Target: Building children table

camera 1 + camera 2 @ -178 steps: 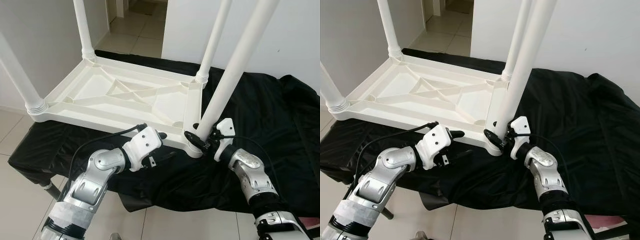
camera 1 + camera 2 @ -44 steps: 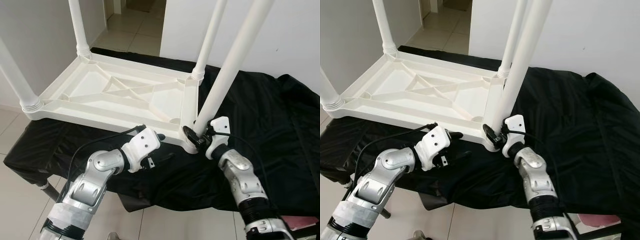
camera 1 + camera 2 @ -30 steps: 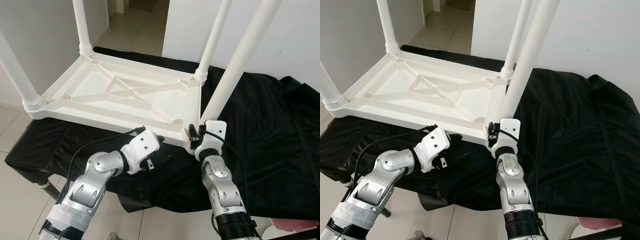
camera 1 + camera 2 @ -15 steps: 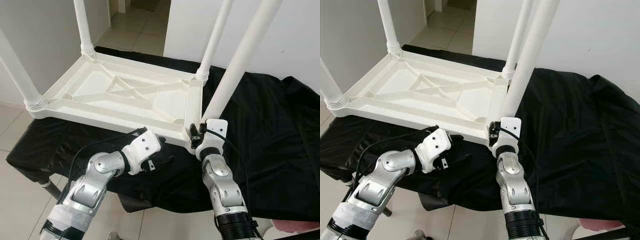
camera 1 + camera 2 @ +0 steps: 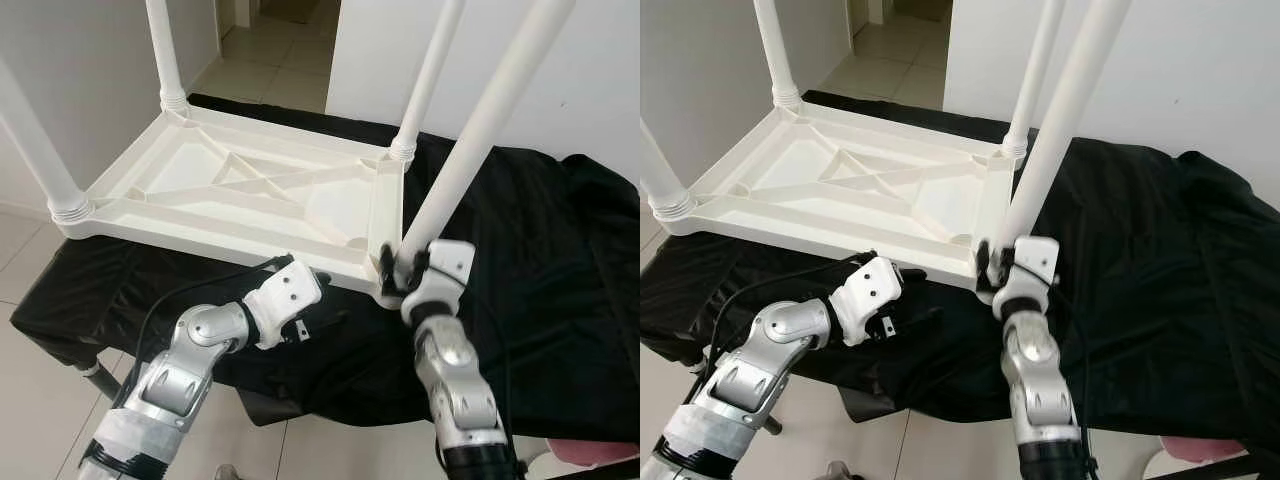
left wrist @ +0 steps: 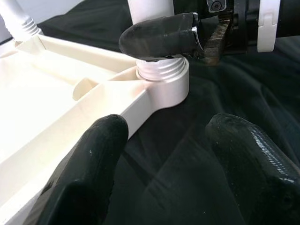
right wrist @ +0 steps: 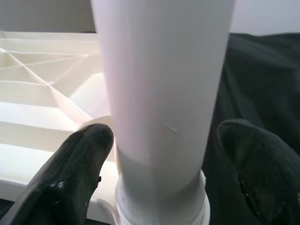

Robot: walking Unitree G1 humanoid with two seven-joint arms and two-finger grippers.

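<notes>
Your right gripper [image 7: 154,154] straddles the near leg [image 5: 470,150] just above its threaded socket [image 6: 161,77], jaws spread and not touching it. The leg's long axis leans from the upturned children's table [image 5: 250,190] corner. Left gripper [image 6: 164,159] waits open beside the rim.

Four table legs [image 5: 480,130] cut off by top or left edge.

Head downward; wrists near table leg [image 7: 159,93]
</notes>
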